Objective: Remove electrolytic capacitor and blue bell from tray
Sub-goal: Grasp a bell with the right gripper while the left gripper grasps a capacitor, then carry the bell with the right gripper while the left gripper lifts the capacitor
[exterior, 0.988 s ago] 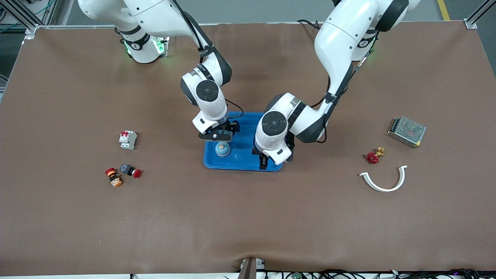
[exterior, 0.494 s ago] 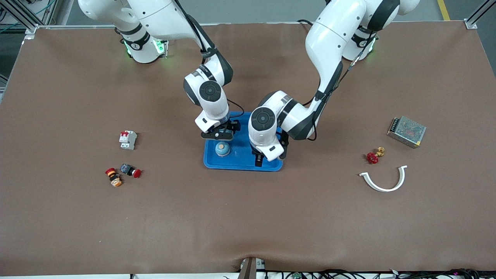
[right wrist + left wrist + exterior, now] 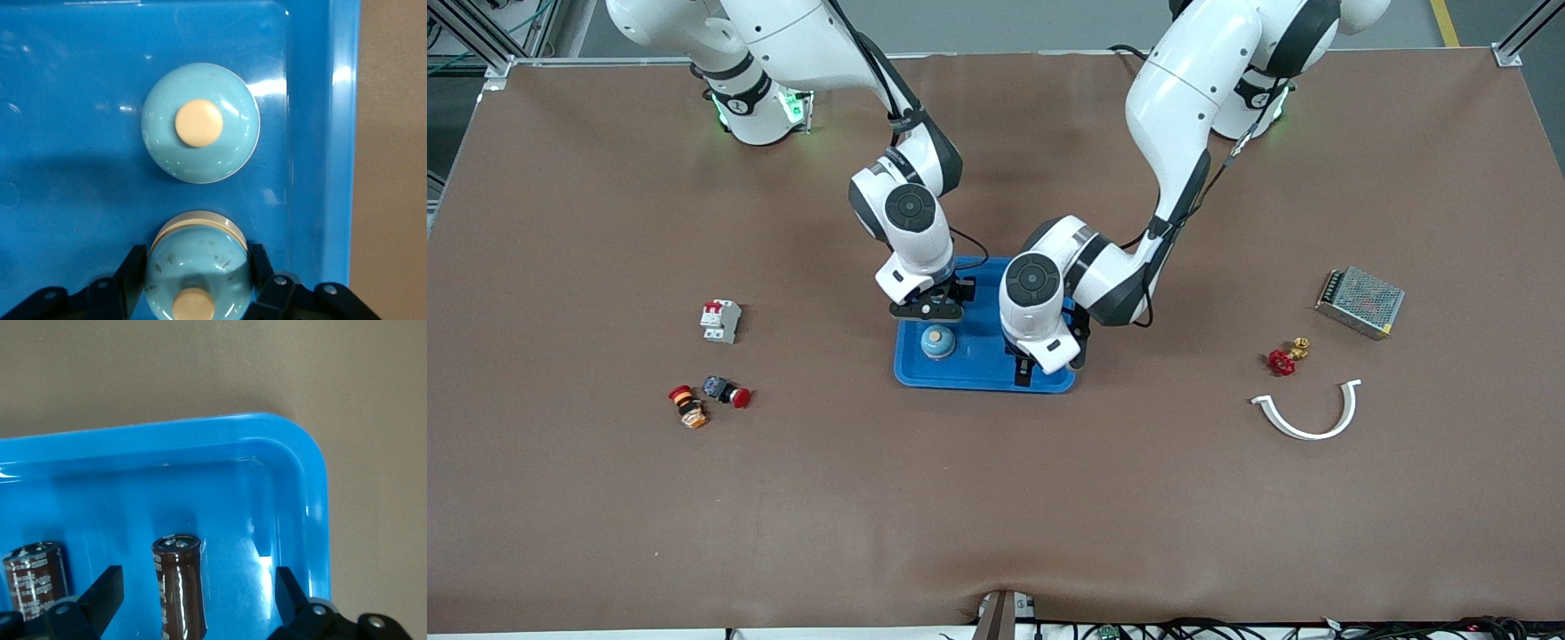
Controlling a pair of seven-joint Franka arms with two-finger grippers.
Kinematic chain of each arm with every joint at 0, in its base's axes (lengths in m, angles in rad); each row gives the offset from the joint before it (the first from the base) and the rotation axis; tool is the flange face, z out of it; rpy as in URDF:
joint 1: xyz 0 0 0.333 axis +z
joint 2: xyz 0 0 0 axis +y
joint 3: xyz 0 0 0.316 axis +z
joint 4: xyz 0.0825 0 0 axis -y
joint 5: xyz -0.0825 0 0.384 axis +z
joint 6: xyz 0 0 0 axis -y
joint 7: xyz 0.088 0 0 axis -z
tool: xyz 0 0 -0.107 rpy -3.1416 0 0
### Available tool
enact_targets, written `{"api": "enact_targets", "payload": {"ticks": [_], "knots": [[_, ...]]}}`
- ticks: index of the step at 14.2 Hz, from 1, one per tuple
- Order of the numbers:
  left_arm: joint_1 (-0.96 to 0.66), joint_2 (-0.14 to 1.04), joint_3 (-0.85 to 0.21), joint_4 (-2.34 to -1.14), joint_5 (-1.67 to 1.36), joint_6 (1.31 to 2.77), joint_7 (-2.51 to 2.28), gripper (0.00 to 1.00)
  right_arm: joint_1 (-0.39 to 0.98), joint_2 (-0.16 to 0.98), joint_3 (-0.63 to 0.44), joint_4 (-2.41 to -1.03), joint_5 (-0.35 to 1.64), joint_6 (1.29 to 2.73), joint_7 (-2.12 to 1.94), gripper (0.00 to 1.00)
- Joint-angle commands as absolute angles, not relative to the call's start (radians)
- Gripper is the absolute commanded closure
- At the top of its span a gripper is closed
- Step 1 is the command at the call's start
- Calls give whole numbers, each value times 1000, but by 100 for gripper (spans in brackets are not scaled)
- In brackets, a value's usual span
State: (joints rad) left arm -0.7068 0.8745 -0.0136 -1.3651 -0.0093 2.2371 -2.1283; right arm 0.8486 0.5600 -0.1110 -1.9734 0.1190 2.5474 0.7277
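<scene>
Front view: both arms reach down over the shallow bright blue rectangular plastic tray (image 3: pixel 983 378) in the middle of the brown desk (image 3: pixel 996 498). The right pincer (image 3: pixel 927 308) sits low over the tray's end toward the right arm; one round pale blue bell with a cream button (image 3: pixel 937 341) shows just nearer the camera than it. The left pincer (image 3: pixel 1024 372) hangs over the tray's other end, by its near rim.

Left wrist view: the left pincer (image 3: pixel 197 593) stands wide, its two black fingers (image 3: pixel 103 593) flanking a dark brown cylindrical electrolytic capacitor (image 3: pixel 179 583) without touching it. The capacitor's long axis runs straight out from the pincer, between the fingers, so closing should catch its sides. A second brown capacitor (image 3: pixel 32 577) lies just outside one finger.

Right wrist view: the right pincer (image 3: pixel 197 277) has its fingers against both sides of a second pale blue bell (image 3: pixel 197 267), gripping it. The first bell (image 3: pixel 200 123) rests free on the tray floor just ahead.
</scene>
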Motion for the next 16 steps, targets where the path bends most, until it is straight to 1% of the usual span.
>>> {"api": "enact_targets", "payload": {"ticks": [1,3,5,7,8,9,10,11,12,13,16], "knots": [[-721,897,-5,-1342,8,2263,-2155,0,857,558,-120,-1964,135,2549,738,61],[-726,900,-5,-1342,8,2267,-2155,0,856,548,-120,-1962,135,2536,738,61],[-729,907,-5,-1342,8,2276,-2155,0,850,510,-121,-1963,133,2517,721,61],[-744,908,-5,-1342,9,2278,-2157,0,824,441,-126,-1938,133,2403,718,61],[-744,908,-5,-1342,8,2278,-2161,1,790,399,-127,-1918,132,2314,704,61],[-747,908,-5,-1341,6,2278,-2183,28,743,359,-127,-1886,130,2213,659,61],[-749,908,-5,-1341,9,2278,-2207,71,698,324,-127,-1852,130,2113,578,61],[-750,907,-5,-1341,11,2278,-2203,100,649,298,-127,-1814,129,2023,492,61],[-750,907,-5,-1341,12,2278,-2194,100,591,275,-127,-1778,124,1935,406,61],[-752,907,-5,-1341,12,2278,-2174,100,545,253,-127,-1761,120,1884,312,61],[-752,902,-2,-1341,14,2278,-2149,100,404,207,-129,-1761,57,1832,70,61]]}}
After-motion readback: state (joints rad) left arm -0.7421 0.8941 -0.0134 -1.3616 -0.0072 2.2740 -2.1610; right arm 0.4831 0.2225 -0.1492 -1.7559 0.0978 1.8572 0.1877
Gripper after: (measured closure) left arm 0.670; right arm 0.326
